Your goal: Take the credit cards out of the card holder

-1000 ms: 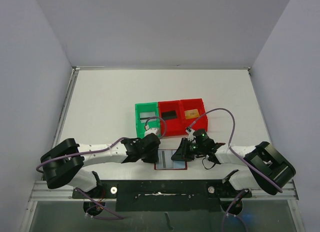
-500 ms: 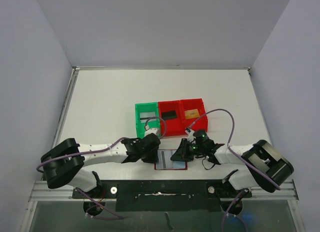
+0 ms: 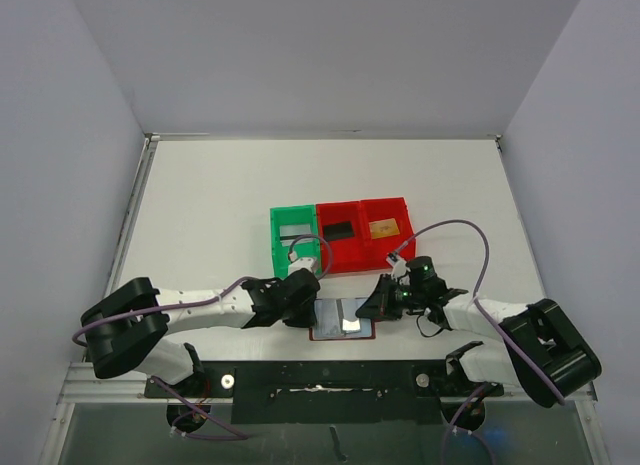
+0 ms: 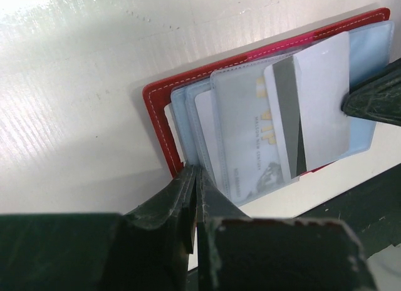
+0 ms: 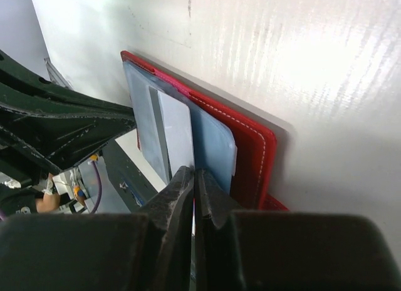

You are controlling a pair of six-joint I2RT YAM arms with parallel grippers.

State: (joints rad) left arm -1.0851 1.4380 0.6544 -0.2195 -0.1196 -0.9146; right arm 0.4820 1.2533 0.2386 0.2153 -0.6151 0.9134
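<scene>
R gripper (image 5: 194, 178) pinched shut on silver-grey card (image 4: 319, 97), partly out of card holder (image 4: 156, 125) at near edge of table (image 3: 220, 215); L gripper (image 4: 195, 178) clamps holder's pocket side. Done: black card (image 3: 340, 229) & gold card (image 3: 384, 227) in red bins (image 3: 340, 207). To do: this one, pocketed card (image 4: 250, 141), maybe more. Rightward pull looks unobstructed; bins well behind.

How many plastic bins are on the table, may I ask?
3, in a row: the green bin at left, the middle red bin, the right red bin. None seems hidden.
</scene>
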